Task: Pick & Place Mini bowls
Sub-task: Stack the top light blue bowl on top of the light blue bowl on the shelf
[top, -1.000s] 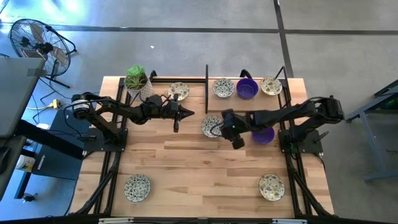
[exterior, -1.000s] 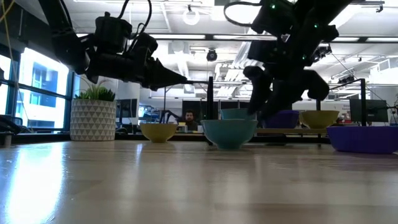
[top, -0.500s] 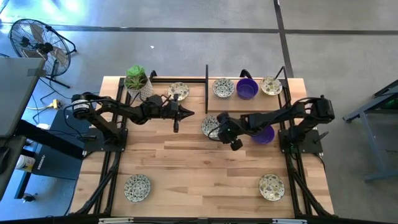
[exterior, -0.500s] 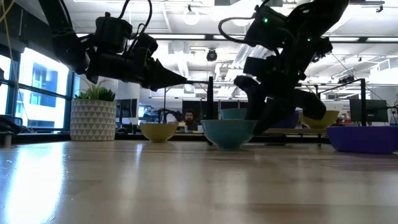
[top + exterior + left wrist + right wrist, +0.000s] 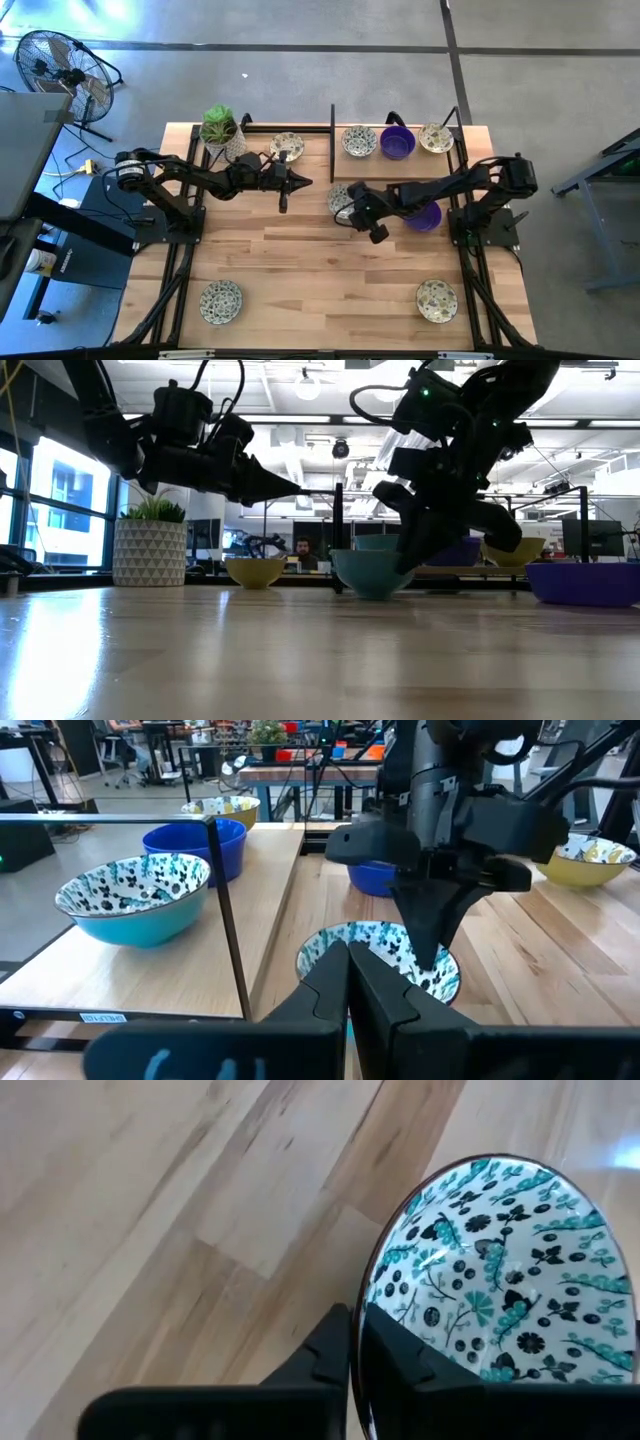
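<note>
R gripper (image 5: 349,203) jaws, wide a sec ago, now pinching rim of floral mini bowl (image 5: 340,198) at surface (image 5: 300,260) centre; bowl sitting upright, mouth up. L gripper (image 5: 300,181) jaws shut, hovering nearby.

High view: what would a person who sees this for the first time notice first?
First, the right hand, shut on the rim of a patterned mini bowl at the table's middle, just in front of the raised shelf at the back that carries three more bowls. Then the left hand, shut and empty, in the air near the potted plant.
</note>
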You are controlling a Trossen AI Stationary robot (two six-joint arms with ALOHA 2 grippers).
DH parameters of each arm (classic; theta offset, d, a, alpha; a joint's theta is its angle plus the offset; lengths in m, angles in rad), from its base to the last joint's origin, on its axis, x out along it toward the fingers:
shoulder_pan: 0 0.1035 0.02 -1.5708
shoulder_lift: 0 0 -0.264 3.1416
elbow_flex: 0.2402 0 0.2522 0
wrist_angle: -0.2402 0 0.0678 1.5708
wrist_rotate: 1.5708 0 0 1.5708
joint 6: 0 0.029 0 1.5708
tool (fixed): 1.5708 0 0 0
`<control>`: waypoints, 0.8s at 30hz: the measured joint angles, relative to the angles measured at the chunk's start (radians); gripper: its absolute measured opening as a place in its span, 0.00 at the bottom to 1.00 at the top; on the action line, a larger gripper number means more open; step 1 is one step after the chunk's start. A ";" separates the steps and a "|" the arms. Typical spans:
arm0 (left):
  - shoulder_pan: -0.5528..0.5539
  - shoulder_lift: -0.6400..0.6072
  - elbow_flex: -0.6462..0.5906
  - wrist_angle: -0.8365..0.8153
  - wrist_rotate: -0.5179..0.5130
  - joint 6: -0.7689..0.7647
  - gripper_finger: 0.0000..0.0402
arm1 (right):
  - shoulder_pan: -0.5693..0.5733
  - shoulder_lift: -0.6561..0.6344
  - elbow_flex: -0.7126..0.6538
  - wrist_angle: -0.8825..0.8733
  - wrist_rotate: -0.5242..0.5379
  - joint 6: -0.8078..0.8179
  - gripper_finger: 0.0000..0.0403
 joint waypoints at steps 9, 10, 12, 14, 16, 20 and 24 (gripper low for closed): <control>0.000 0.000 0.000 -0.009 0.000 0.001 0.00 | 0.004 -0.130 0.000 -0.051 -0.032 0.082 0.02; 0.000 0.000 0.000 -0.008 0.000 0.001 0.00 | 0.005 -0.149 0.000 -0.068 -0.030 0.097 0.02; 0.000 0.000 0.000 -0.009 0.000 0.001 0.00 | 0.005 -0.186 0.000 -0.102 -0.031 0.128 0.03; 0.000 0.000 0.000 -0.008 0.001 0.001 0.00 | 0.005 -0.229 0.000 -0.151 -0.029 0.163 0.03; 0.000 0.000 0.000 -0.008 0.001 0.001 0.00 | 0.005 -0.269 0.000 -0.200 -0.007 0.193 0.02; 0.000 0.000 0.000 -0.008 0.001 0.000 0.00 | 0.003 -0.353 0.000 -0.241 0.061 0.231 0.01; 0.000 0.000 0.000 -0.008 0.000 0.000 0.00 | -0.016 -0.399 0.002 -0.245 0.075 0.240 0.03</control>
